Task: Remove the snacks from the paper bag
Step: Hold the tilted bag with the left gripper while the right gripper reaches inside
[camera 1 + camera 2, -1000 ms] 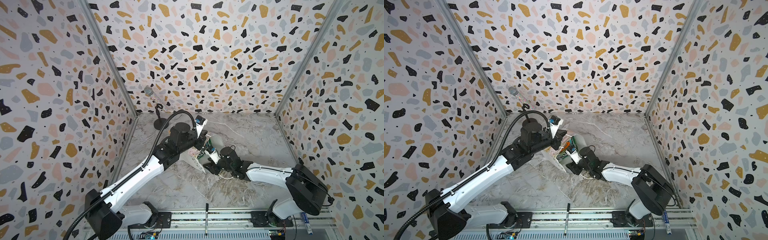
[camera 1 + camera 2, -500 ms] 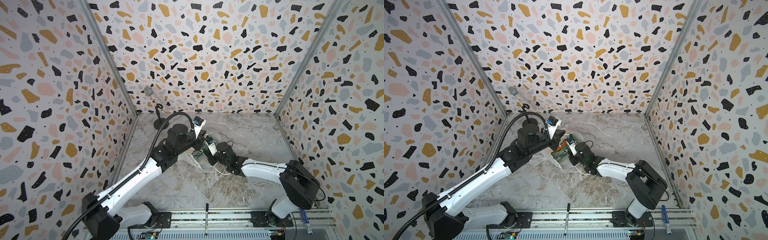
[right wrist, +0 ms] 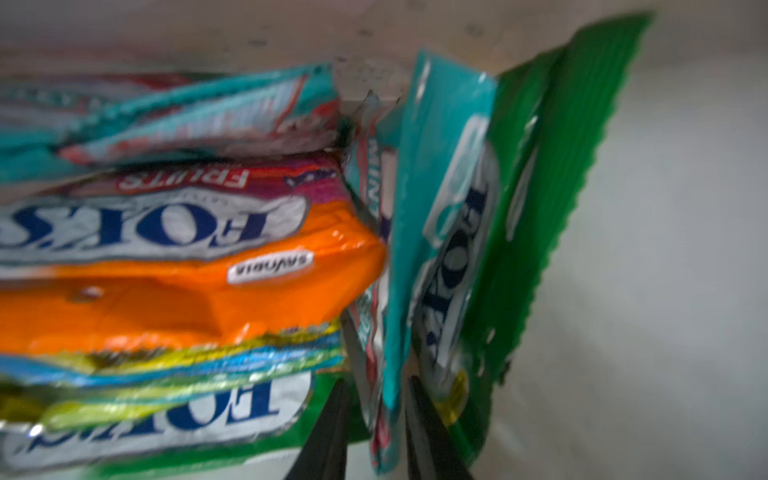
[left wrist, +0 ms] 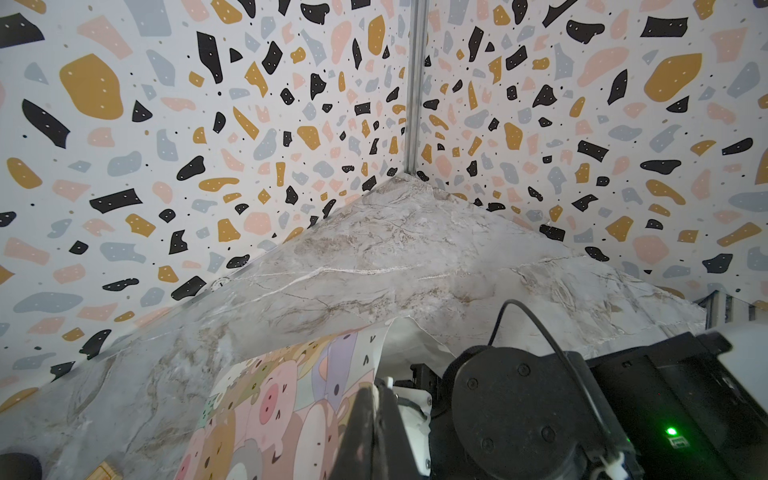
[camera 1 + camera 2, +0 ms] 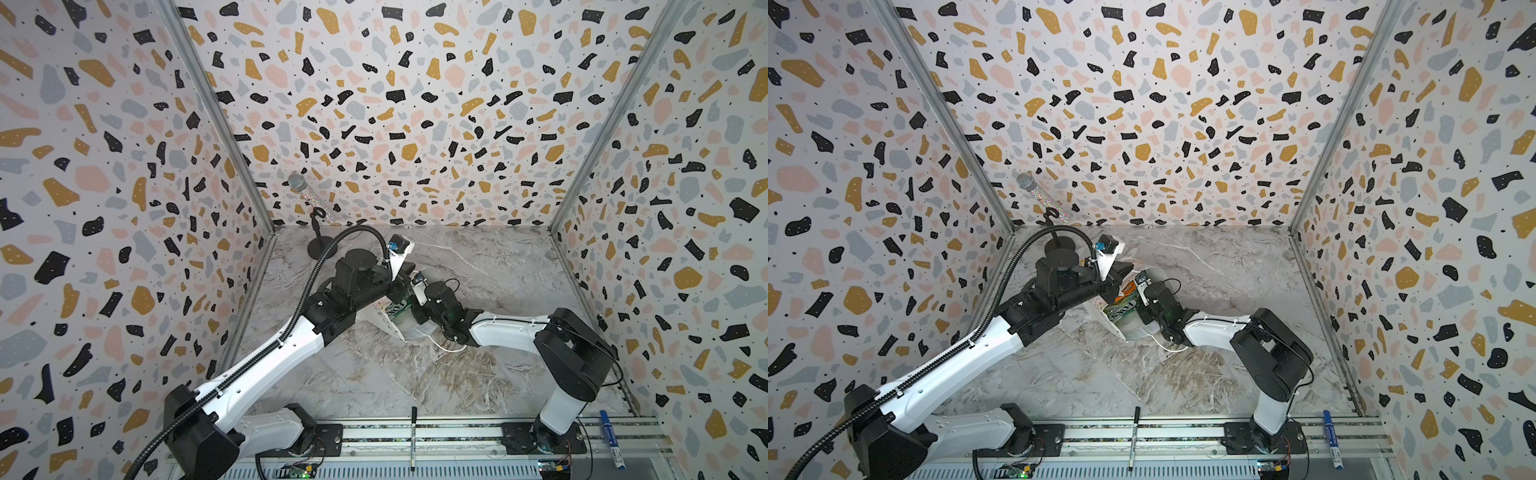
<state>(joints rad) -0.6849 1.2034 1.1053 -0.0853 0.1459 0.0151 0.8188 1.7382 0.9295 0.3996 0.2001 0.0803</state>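
paper bag [image 4: 270,395] mouth faces right gripper [image 3: 376,390], which is closing on a teal snack [image 3: 415,178] inside, edge-on, long axis running away from jaws. left gripper [image 4: 374,424] pinches bag wall. marble table [image 5: 415,374], terrazzo walls [image 5: 415,104].

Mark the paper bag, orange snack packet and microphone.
paper bag [image 4: 266,399]: left wrist view, cartoon-printed face.
orange snack packet [image 3: 166,303]: right wrist view, orange front.
microphone [image 5: 296,181]: a top view, mesh head.
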